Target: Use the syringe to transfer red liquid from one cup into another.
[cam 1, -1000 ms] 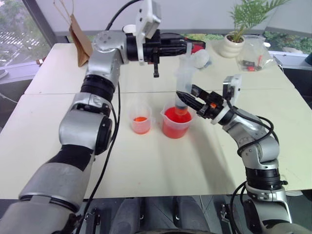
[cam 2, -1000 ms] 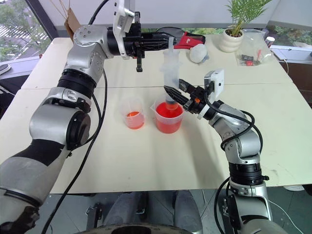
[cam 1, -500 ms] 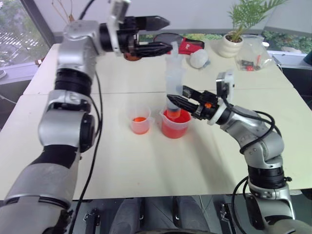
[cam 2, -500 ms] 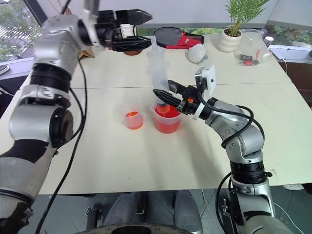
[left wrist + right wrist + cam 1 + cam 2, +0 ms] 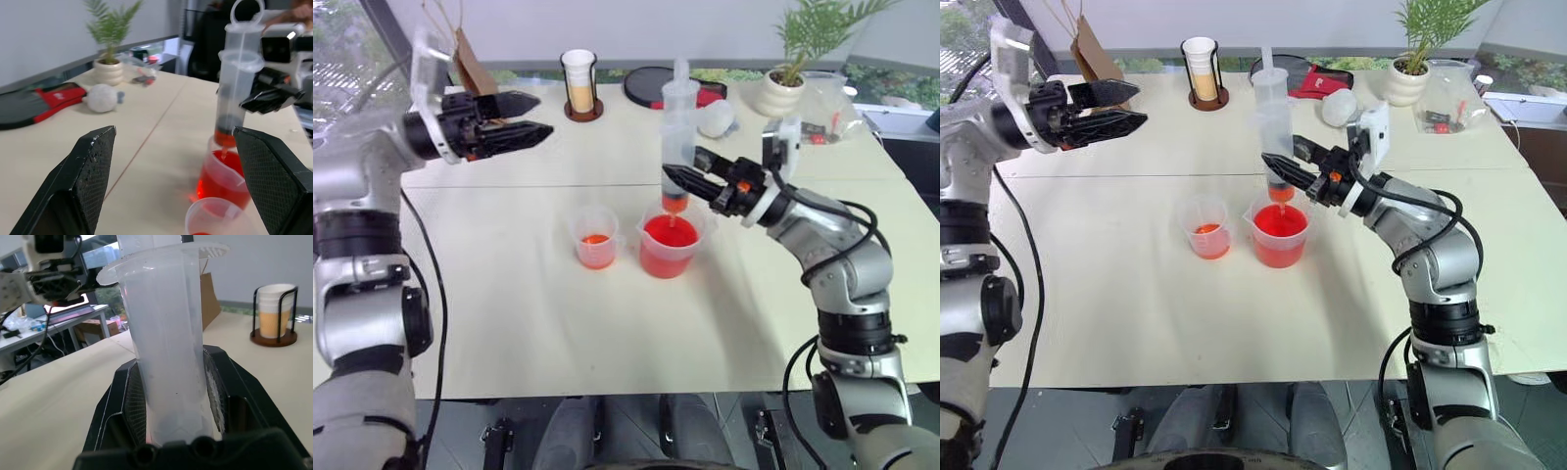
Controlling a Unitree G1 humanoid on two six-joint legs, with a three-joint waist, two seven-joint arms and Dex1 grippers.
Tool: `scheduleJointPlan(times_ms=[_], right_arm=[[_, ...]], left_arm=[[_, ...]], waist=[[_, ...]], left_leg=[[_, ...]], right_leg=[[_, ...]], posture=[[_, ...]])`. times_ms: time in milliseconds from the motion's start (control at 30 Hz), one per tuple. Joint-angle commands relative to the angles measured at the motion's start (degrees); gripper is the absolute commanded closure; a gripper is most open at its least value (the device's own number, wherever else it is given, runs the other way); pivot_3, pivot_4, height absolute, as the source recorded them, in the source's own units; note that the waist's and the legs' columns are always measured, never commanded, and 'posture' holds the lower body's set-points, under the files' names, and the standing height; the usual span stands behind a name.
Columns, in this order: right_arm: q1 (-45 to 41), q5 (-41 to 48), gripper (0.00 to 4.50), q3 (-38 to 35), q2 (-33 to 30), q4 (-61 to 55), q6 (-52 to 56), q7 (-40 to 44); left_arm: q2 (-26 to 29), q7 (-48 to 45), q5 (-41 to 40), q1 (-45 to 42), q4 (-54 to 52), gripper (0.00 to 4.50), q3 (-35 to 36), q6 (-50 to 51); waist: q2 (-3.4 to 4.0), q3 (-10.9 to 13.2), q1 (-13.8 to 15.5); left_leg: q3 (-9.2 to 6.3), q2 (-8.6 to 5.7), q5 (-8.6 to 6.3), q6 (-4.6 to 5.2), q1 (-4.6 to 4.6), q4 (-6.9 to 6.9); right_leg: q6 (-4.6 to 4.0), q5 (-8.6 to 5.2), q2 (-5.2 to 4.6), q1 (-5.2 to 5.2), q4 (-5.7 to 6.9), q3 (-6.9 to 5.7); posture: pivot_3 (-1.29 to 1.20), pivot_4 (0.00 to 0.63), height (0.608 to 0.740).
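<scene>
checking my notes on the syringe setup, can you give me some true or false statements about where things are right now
1. The right gripper is shut on the syringe, holding it upright. True.
2. The syringe's orange-red tip is over the smaller clear cup. False: it is over the larger beaker.
3. The left gripper is open and holds nothing. True.
4. The smaller clear cup is empty. False: it holds a little red liquid.
5. The tall white cup stands in a black wire holder at the far side of the table. True.
</scene>
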Motion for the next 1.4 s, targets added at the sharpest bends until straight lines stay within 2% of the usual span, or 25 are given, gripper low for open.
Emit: scheduleJointPlan(times_ms=[33, 167, 433, 667, 967, 1400], right_arm=[[-7.5, 4.4, 3.16, -0.6, 1.6, -2.9, 3.7, -1.1], [-11.2, 8.4, 3.16, 1.1, 7.7, -3.8, 7.1, -3.3], [-8.8, 0.4, 3.16, 10.2, 14.9, 2.3, -1.3, -0.7], [-7.7, -4.5, 3.16, 13.8, 16.6, 7.6, -8.5, 3.9], [-7.6, -6.4, 3.16, 13.8, 18.6, 10.6, -11.0, 5.1], [-8.3, -7.0, 3.16, 11.7, 20.0, 13.5, -11.6, 3.9]], left_arm=[[1.6, 3.1, -2.3, 2.4, -6.7, 0.58, 2.2, 1.4], [1.4, 5.9, -3.8, 4.5, -10.1, 0.58, 3.0, 1.9], [1.5, 9.2, -5.7, 5.1, -11.7, 0.58, 3.5, 1.4], [2.9, 7.9, -8.3, 1.5, -12.0, 0.58, 3.2, 2.2], [3.3, 4.4, -8.0, -5.0, -7.8, 0.58, 0.8, -0.1], [5.0, 3.1, -7.2, -3.6, -7.4, 0.58, -0.2, -1.2]], waist=[[0.00, 0.0, -0.1], [-0.02, 0.0, -0.2], [-0.07, 0.0, 0.1], [-0.09, 0.0, -0.3], [-0.09, 0.0, -0.3], [-0.09, 0.0, -0.3]], left_leg=[[-0.01, 0.01, 0.00, -0.01, 0.00, 0.00], [-0.02, 0.05, 0.02, -0.05, 0.00, -0.04], [-0.07, -0.06, 0.03, -0.06, 0.01, -0.01], [-0.07, -0.06, 0.05, -0.08, 0.02, -0.01], [-0.08, -0.06, 0.06, -0.11, 0.04, -0.02], [-0.08, -0.05, 0.07, -0.12, 0.04, -0.02]], right_leg=[[0.00, 0.00, 0.01, -0.02, 0.03, 0.00], [0.00, 0.00, 0.02, -0.11, 0.16, 0.00], [-0.01, 0.00, -0.04, -0.10, 0.31, 0.00], [-0.01, 0.00, -0.03, -0.18, 0.60, 0.00], [-0.01, 0.00, -0.01, -0.18, 0.61, -0.01], [-0.01, 0.00, -0.01, -0.19, 0.61, 0.00]], posture=[[0.00, 0.150, 0.740], [0.00, 0.150, 0.740], [0.00, 0.150, 0.740], [0.00, 0.150, 0.740], [0.00, 0.150, 0.740], [0.00, 0.150, 0.740]])
